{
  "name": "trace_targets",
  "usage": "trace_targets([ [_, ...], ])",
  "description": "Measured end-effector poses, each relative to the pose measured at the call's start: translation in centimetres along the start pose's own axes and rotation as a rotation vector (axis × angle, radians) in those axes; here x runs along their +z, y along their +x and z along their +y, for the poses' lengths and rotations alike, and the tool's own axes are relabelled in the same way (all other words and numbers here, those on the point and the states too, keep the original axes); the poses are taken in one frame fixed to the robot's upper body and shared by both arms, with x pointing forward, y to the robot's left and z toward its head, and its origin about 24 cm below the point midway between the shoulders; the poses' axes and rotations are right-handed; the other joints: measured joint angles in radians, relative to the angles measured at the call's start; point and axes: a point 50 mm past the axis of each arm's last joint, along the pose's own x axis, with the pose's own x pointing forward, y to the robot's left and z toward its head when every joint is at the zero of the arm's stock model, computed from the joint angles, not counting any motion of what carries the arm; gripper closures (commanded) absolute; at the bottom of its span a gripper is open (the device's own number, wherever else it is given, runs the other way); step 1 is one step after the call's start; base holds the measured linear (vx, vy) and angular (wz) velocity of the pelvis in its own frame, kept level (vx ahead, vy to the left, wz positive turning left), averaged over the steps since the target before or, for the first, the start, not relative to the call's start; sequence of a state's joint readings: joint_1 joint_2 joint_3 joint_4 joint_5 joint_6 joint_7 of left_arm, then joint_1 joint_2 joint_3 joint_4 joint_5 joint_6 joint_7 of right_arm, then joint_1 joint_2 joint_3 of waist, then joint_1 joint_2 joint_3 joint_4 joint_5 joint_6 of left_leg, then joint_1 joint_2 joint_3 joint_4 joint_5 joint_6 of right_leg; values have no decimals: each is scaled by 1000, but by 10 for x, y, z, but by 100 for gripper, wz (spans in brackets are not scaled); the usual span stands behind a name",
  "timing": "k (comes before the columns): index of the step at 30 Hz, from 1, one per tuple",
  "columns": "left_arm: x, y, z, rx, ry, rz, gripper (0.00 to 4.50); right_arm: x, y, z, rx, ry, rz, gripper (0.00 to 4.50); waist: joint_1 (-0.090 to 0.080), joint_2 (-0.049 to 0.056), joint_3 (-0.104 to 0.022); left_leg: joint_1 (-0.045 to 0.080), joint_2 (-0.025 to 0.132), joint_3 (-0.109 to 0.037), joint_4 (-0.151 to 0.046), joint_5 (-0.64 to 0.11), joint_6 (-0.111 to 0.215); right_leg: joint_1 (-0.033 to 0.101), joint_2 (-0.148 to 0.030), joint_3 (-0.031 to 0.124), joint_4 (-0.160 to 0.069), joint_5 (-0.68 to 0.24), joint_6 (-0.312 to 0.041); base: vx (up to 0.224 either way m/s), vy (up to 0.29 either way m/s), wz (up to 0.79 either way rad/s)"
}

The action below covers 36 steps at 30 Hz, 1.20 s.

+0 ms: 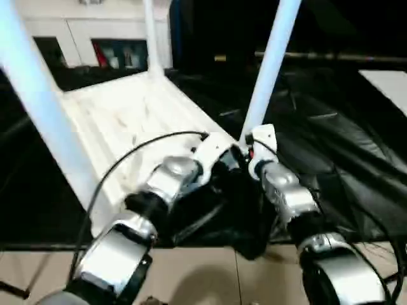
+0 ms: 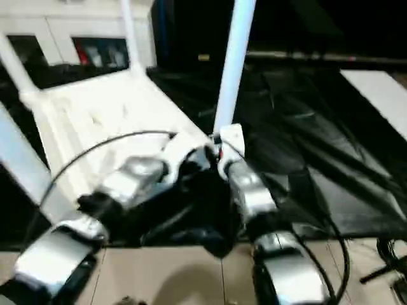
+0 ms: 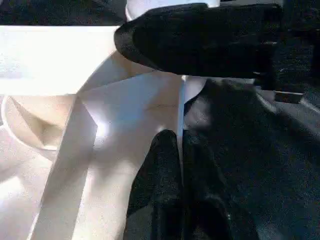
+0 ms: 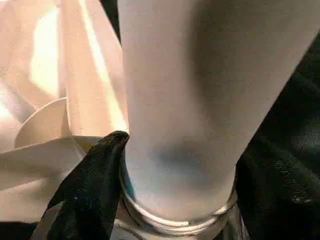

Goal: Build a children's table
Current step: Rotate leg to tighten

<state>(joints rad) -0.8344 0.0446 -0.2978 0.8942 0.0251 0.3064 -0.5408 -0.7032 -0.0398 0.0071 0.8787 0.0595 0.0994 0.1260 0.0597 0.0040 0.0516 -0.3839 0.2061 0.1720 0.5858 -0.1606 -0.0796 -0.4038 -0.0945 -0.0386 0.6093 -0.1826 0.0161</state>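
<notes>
- Three legs already stand up from the upturned tabletop, frame centre-left.
- Right gripper straddles the near leg; keep it vertical, press straight down.
- Left gripper is pinched closed, holding nothing.

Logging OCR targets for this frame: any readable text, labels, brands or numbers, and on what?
No readable text in any view.
White plastic ribbed tabletop: no print visible.
White tubular leg beside the right gripper: plain, no label.
White cabinet with glass doors: coloured items behind the glass, too blurred to read.
Black floor covering: unmarked.
</notes>
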Motion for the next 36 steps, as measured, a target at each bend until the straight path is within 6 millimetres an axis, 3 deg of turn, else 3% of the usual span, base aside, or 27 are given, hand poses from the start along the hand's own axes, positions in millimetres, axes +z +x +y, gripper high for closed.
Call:
trace_targets([
  [3,2,1,1,4,-3,-1,450,1,1,-1,-3,-1,-16,175,2,0,0,0,1,1,-1,0,0,0,0,-2,0,5,-1,0,0,0],
  [4,2,1,1,4,-2,-2,450,2,1,-1,-4,-1,-19,140,3,0,0,0,1,1,-2,0,0,0,1,-2,0,4,-1,0,0,0],
  [7,3,1,2,7,-1,-2,450,2,1,-1,8,6,-33,106,3,0,0,0,1,1,-4,0,0,-1,1,-2,0,4,-1,0,0,0],
  [11,-1,-4,14,55,10,-2,450,1,1,2,72,14,-44,71,-14,0,0,-1,1,0,-4,0,0,-3,1,-2,0,6,0,0,0,0],
  [14,-2,-7,17,36,30,-9,450,4,-2,-6,146,-24,-54,64,-17,2,1,-1,1,0,-6,0,0,-4,1,-2,0,6,0,0,0,0],
  [18,-11,-20,26,-30,101,-18,450,4,-24,-27,339,-173,-78,64,-4,2,1,-1,1,0,-10,0,0,-4,2,-4,0,7,0,0,0,0],
  [24,-28,-47,27,-252,196,-32,450,-11,-54,-35,588,-281,-31,64,14,3,1,-1,2,1,-10,0,0,-5,2,-3,-1,4,0,0,0,0],
  [30,-33,-57,12,-456,239,-26,450,-1,-61,-26,726,-326,-49,64,41,3,1,-2,2,5,-9,0,0,-3,-1,0,-3,4,-1,0,0,0],
  [36,-34,-61,11,-480,238,-19,450,-3,-65,-25,787,-347,-12,64,36,3,2,-2,2,5,-9,0,0,-3,0,0,-2,4,0,0,0,0],
])
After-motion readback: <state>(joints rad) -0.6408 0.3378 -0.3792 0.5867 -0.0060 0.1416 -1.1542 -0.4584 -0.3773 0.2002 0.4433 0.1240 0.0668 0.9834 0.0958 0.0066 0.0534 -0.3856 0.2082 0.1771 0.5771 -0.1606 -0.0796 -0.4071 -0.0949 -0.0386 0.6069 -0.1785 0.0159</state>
